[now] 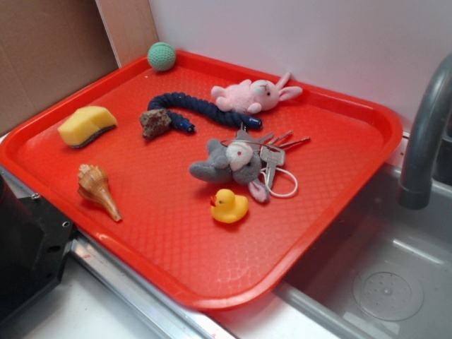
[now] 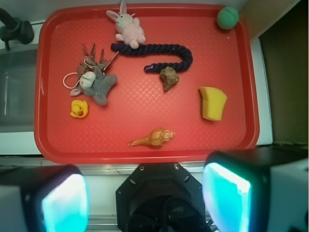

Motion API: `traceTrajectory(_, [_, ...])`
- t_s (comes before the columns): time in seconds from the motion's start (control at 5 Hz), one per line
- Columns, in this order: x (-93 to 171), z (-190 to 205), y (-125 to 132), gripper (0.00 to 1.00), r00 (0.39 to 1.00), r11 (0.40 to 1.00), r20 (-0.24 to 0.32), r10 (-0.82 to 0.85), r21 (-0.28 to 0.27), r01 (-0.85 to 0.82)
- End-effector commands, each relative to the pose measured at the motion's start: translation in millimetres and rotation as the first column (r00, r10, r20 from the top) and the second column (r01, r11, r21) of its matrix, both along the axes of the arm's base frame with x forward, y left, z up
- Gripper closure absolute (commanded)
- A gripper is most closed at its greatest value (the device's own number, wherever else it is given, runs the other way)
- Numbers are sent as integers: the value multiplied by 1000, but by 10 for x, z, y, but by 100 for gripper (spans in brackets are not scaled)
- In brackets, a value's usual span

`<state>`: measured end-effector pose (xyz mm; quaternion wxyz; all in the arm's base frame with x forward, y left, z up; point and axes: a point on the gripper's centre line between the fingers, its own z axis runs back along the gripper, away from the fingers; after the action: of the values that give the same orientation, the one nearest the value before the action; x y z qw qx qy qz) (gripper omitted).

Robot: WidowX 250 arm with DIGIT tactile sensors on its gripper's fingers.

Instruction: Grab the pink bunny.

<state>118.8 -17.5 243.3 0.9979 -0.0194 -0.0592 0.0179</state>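
A red tray [image 1: 339, 205] carries everything. At its far edge lies the pink bunny [image 1: 253, 95], with a green ball [image 1: 161, 56] in the far left corner. A dark blue rope [image 1: 200, 109] curves just beside the bunny, ending near a brown rock [image 1: 155, 123]. A yellow sponge [image 1: 86, 126] sits left, a seashell [image 1: 97, 189] nearer. The grey plush [image 1: 229, 162] with keys [image 1: 272, 157] lies mid-tray, a yellow duck [image 1: 229, 206] just near of it.

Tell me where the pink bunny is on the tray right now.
In the exterior view the pink bunny lies near the red tray's far edge, just beyond the dark blue rope; in the wrist view it sits at the top, left of centre.
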Motion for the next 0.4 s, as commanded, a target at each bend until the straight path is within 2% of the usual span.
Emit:
traceTrajectory(0.0, [0,0,0,0,1000,1000,0,0,0,0])
traceTrajectory(0.2, [472,-374,221,0,998,996,-2,-63,68,63])
